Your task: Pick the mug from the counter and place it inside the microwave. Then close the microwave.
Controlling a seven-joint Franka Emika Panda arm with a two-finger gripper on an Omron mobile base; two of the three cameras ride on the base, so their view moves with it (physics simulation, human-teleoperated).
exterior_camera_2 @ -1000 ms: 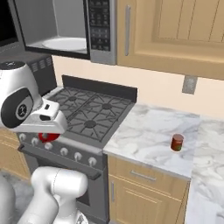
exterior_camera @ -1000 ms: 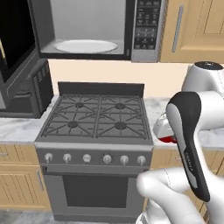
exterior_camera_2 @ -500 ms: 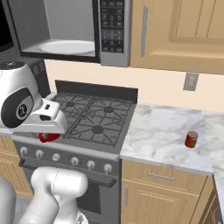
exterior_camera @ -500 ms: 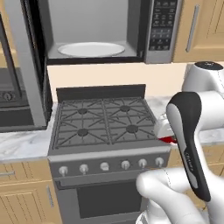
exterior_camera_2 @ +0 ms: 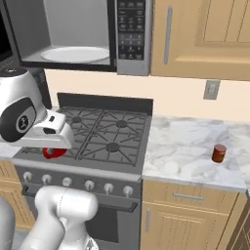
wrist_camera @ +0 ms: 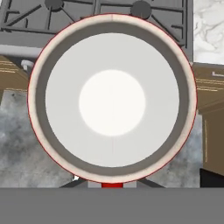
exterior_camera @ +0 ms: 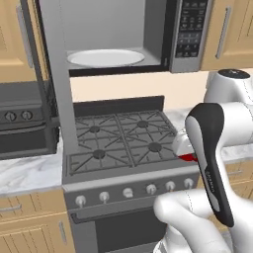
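My left base view sits behind the arm on its left, looking forward and down at the stove (exterior_camera: 123, 143) and up into the open microwave (exterior_camera: 123, 37). My right base view takes the same stove (exterior_camera_2: 97, 136) and microwave (exterior_camera_2: 83, 34) from the other side, plus the marble tabletop (exterior_camera_2: 190, 151). My hand view looks straight down, very close, into the mug (wrist_camera: 112, 99), with stove grates past its rim.

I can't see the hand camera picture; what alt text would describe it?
Looking straight down into the red mug, its white inside filling most of the frame. Behind it lie the stove grates, a corner of the marble counter and wooden cabinets.
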